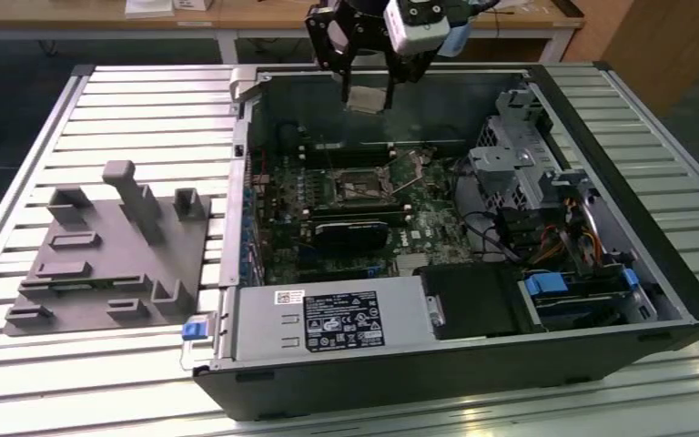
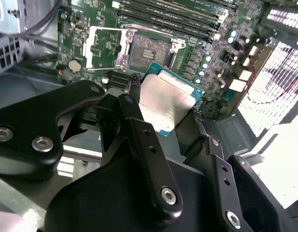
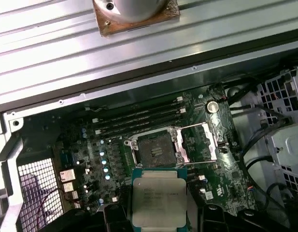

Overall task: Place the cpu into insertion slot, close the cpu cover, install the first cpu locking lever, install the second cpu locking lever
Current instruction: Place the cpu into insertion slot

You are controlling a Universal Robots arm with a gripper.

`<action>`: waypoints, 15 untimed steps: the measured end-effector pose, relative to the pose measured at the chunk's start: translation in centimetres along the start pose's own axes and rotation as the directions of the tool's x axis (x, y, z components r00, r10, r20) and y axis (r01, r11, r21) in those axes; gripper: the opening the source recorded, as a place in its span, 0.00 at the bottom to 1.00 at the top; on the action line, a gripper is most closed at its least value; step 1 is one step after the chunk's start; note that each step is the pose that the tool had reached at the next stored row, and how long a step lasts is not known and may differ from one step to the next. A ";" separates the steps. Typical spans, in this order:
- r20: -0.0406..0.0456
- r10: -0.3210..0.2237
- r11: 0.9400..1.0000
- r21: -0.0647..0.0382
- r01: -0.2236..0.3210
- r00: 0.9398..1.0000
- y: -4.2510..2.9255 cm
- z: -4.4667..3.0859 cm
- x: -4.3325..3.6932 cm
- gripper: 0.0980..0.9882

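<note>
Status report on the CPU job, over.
Robot hand shut on cpu, held above the motherboard. Insertion slot unfilled, cpu cover flipped open beside it. Hand and cpu seen over the slot.

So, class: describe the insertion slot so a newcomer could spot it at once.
Look inside the open computer case, at the green motherboard. Near its middle, beside the long memory slots, sits the insertion slot: the one square black socket with a metal rim, not long and narrow.
</note>
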State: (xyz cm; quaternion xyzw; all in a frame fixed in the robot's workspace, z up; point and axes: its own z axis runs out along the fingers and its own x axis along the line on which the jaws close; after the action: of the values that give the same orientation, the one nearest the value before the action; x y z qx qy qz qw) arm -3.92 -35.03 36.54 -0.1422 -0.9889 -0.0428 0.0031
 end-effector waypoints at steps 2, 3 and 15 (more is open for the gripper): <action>0.002 0.027 1.000 0.000 -0.027 1.000 0.00 0.01 0.00 0.49; 0.004 0.041 0.999 0.000 -0.041 0.999 0.00 0.02 0.00 0.49; 0.018 0.214 0.977 -0.004 -0.214 0.977 -0.01 0.13 0.00 0.49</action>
State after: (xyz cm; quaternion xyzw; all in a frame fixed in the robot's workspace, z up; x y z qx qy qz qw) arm -3.92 -35.03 36.40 -0.2482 -0.9678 -0.0420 -0.0016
